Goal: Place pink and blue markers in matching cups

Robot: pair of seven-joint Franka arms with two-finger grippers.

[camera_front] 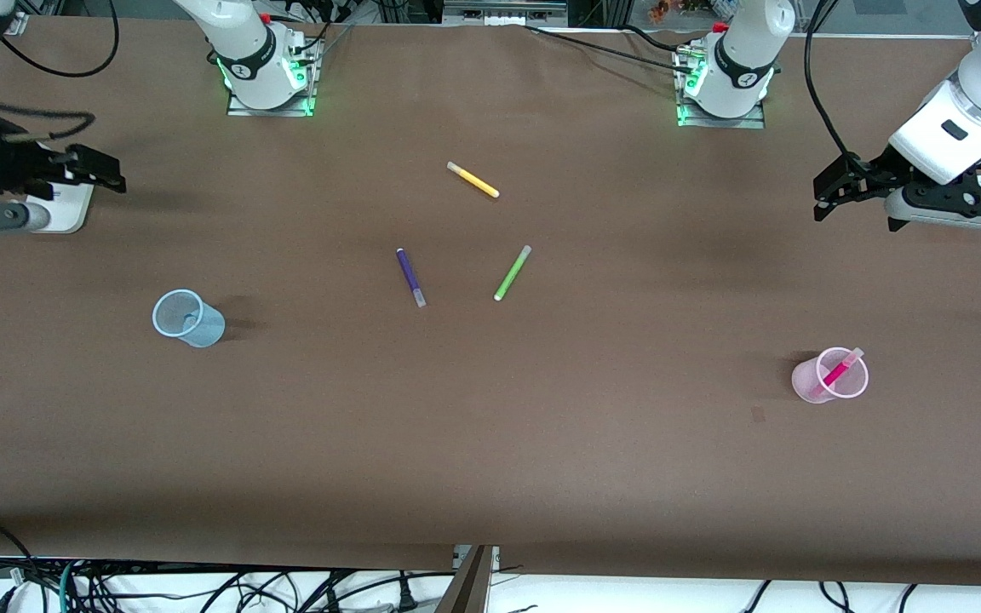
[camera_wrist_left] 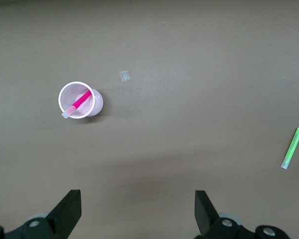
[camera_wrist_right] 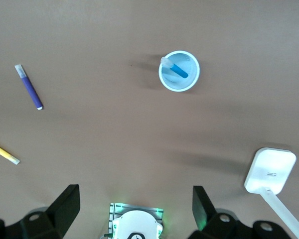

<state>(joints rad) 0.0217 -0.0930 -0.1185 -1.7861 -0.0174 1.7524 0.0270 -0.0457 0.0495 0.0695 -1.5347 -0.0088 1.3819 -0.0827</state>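
Observation:
The pale pink cup [camera_front: 831,376] stands toward the left arm's end of the table, with the pink marker [camera_front: 838,371] leaning inside it. Both also show in the left wrist view: the cup [camera_wrist_left: 81,100] and the marker [camera_wrist_left: 78,103]. The pale blue cup [camera_front: 188,318] stands toward the right arm's end. The right wrist view shows this cup [camera_wrist_right: 179,71] with the blue marker [camera_wrist_right: 177,69] inside. My left gripper [camera_front: 827,197] [camera_wrist_left: 138,209] hangs open and empty over the left arm's end. My right gripper [camera_front: 103,173] [camera_wrist_right: 134,206] hangs open and empty over the right arm's end.
A yellow marker [camera_front: 473,180], a purple marker [camera_front: 410,277] and a lime-green marker [camera_front: 512,272] lie mid-table. A white flat object [camera_front: 60,209] [camera_wrist_right: 269,171] sits below the right gripper. A small scrap [camera_wrist_left: 124,75] lies near the pink cup.

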